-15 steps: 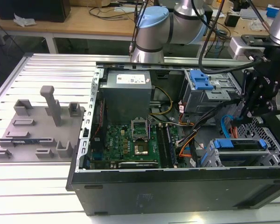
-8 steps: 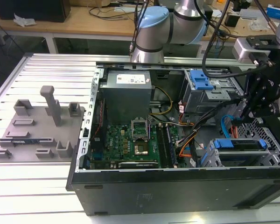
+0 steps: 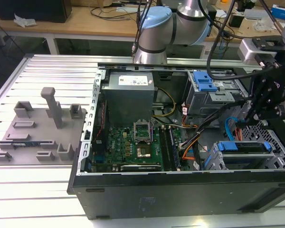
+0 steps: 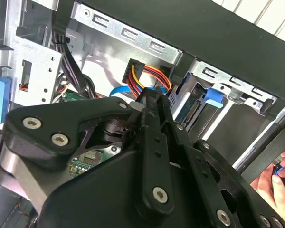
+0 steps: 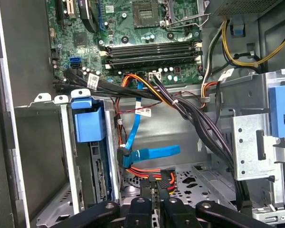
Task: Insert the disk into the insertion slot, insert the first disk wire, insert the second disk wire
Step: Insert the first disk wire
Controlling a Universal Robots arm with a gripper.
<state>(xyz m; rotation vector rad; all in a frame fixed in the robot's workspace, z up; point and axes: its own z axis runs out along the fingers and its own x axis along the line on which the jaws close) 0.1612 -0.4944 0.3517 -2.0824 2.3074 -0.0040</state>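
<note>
Jaws: closed, pinching the black power plug [image 5: 165,179] at the end of a red, orange and yellow wire bundle [image 4: 147,78]. The grip reads the same in both wrist views.
Gripper [image 5: 152,187]: low inside the open computer case [image 3: 180,190], on the exterior view's right, just beside the drive cage.
Disk [image 3: 247,152]: seated in the insertion slot [image 3: 210,160], standing on its edge, its blue carrier [image 5: 88,123] at the mouth of the bay. The first step looks done.
Disk's connector edge: faces the gripper in the first wrist view, a dark strip below the blue tab. The plug is near it but apart from it.
Blue data cable [image 5: 154,153]: hangs loose between the motherboard [image 3: 133,142] and the cage, its flat plug unconnected (it looks like the other wire of the task).
How the plug will handle: probably light and rigid, on a springy bundle that will tug sideways. Best held by the plug body's flat sides, never by the wires; skewed entry could bend its thin tongue.
How the disk will handle: likely dense, stiff and shock-sensitive. If it needs moving, take it by the carrier frame.
Bystander: a person's hand [image 4: 281,175] shows outside the case wall in the second wrist view.
</note>
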